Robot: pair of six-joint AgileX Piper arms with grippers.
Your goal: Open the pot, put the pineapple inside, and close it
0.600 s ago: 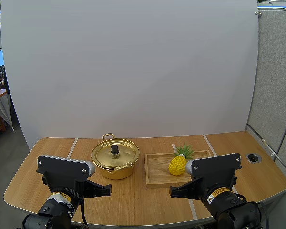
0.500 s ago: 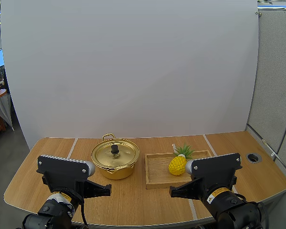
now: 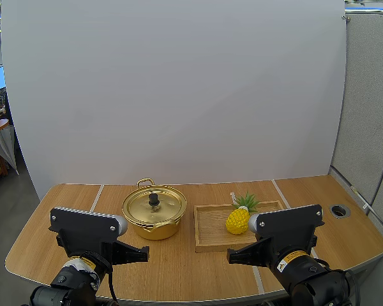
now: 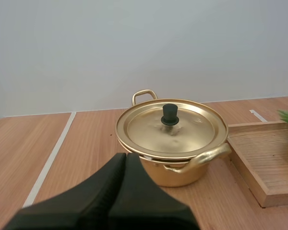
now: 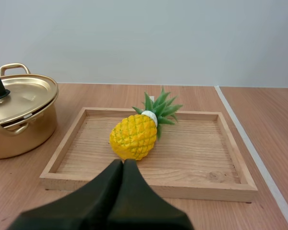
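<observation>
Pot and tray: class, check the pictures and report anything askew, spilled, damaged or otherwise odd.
Nothing stands out. The lid sits on the pot, the pineapple lies on its side inside the wooden tray, and nothing is spilled or visibly damaged.

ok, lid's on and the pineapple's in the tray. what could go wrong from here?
1. The lid offers only a small black knob, and the left gripper is shut. An off-centre pinch could slip or shove the pot.
2. The pineapple lies on its side in the wooden tray. It is rounded, so it may roll when pinched. The right gripper, also shut, must clear the near rim.
</observation>
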